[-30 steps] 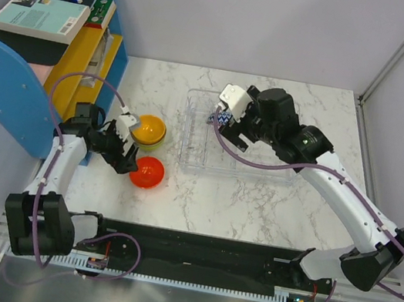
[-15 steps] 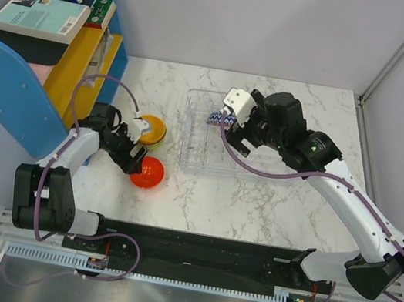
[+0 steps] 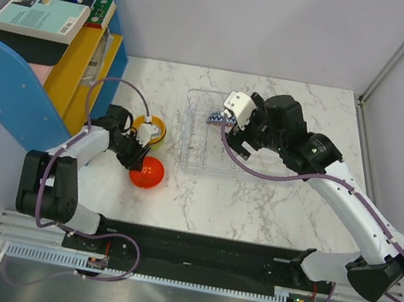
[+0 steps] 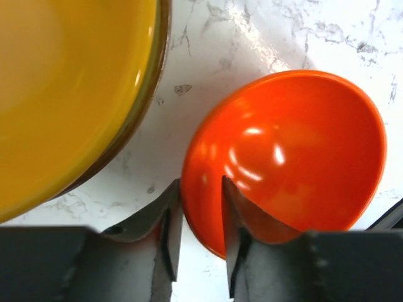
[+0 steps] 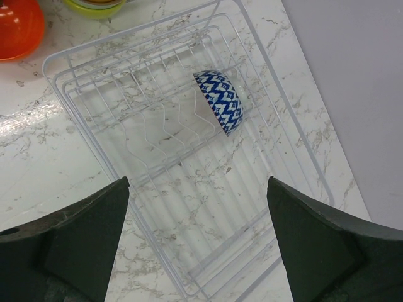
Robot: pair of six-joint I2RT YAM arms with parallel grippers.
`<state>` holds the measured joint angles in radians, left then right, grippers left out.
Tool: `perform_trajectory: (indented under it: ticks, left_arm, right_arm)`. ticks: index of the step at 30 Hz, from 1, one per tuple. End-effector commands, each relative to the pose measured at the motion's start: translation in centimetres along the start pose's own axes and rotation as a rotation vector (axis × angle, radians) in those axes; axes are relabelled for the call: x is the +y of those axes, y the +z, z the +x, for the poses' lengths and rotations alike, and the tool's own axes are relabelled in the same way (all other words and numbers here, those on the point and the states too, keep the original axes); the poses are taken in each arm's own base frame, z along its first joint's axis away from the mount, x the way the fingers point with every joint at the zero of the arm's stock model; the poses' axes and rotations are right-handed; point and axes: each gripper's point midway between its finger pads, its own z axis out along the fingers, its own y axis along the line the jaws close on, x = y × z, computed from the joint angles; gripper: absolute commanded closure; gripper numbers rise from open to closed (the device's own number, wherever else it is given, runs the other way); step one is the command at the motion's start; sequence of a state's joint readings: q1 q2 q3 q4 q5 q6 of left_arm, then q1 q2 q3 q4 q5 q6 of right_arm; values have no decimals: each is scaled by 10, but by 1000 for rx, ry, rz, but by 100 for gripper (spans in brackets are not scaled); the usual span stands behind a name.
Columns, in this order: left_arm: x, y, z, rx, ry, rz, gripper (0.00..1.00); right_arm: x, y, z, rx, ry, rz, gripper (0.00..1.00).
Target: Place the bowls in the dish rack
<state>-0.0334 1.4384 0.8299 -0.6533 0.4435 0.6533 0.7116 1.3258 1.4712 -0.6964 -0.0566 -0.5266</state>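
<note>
Glossy plastic: red-orange bowl [image 4: 296, 157], yellow bowl [image 4: 63, 82]; clear plastic: dish rack [image 5: 189, 207]; polished marble-look: table [image 4: 264, 31].

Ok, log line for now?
left gripper: astride red-orange bowl rim, grip unconfirmed | right gripper: open over dish rack | patterned bowl: in rack

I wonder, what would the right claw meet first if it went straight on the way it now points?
Probably the dish rack, its ribbed floor; the blue-patterned bowl stands on edge farther along, though depth is unclear.
</note>
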Motion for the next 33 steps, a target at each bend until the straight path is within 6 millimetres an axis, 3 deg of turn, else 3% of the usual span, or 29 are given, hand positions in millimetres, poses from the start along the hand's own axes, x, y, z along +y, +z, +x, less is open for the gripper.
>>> perform_trajectory:
  ticks: [1, 2, 3, 8, 11, 14, 19, 23, 25, 26, 29, 30, 31, 33]
  left_arm:
    - [1, 6, -1, 10, 4, -7, 74]
    - [0, 6, 1, 16, 3, -5, 82]
    - [-1, 7, 1, 19, 7, -6, 97]
    - [-3, 1, -2, 7, 19, -11, 98]
    - [-5, -15, -12, -21, 42, -28, 98]
    - [-19, -47, -37, -111, 84, -21, 98]
    - [-42, -115, -95, -339, 200, -46, 98]
    - [-80, -145, -135, -534, 301, 95, 98]
    - [-84, -150, -154, -586, 315, 117, 98]
    - [-90, -148, -161, -596, 335, 134, 98]
    - [-82, -140, -185, -632, 355, 81, 98]
    - [-80, -137, -190, -640, 359, 78, 98]
    - [-78, -138, -198, -664, 364, 69, 98]
    - [-75, -134, -207, -677, 360, 66, 98]
  right_arm:
    - [0, -13, -15, -66, 6, 5, 2]
    - [0, -14, -17, -72, 7, 7, 2]
    - [0, -14, -17, -71, 7, 5, 2]
    - [2, -13, -17, -76, 20, -4, 2]
    - [4, -11, -20, -90, 35, -18, 2]
    - [11, -5, -23, -105, 71, -61, 2]
    - [18, 4, -37, -172, 198, -155, 3]
    - [22, 9, -46, -244, 360, -286, 2]
    - [35, 10, -57, -286, 456, -427, 2]
    - [32, 13, -53, -291, 507, -466, 3]
    - [40, 4, -63, -360, 681, -704, 2]
    - [34, 3, -73, -421, 682, -737, 2]
    - [41, 5, -68, -395, 774, -791, 3]
    - [40, 8, -69, -424, 782, -833, 2]
